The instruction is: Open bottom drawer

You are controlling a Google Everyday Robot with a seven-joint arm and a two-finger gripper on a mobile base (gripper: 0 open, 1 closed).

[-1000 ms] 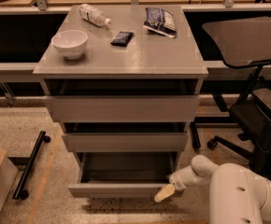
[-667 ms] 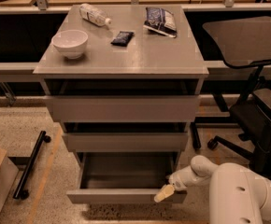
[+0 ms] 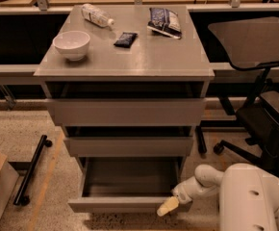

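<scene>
A white bowl [image 3: 71, 44] sits at the left on top of the grey cabinet [image 3: 144, 61]. Below, the bottom drawer [image 3: 120, 204] stands pulled out, its shallow tray showing. The gripper [image 3: 168, 206] is at the drawer front's right end, seemingly touching it; how wide it stands I cannot tell

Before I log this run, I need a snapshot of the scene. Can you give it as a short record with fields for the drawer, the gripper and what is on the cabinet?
bottom drawer: pulled out, tray interior exposed
gripper: low, at the right end of the bottom drawer's front
cabinet top: white bowl, plastic bottle lying on its side, small dark packet, snack bag
right of cabinet: black office chair
</scene>
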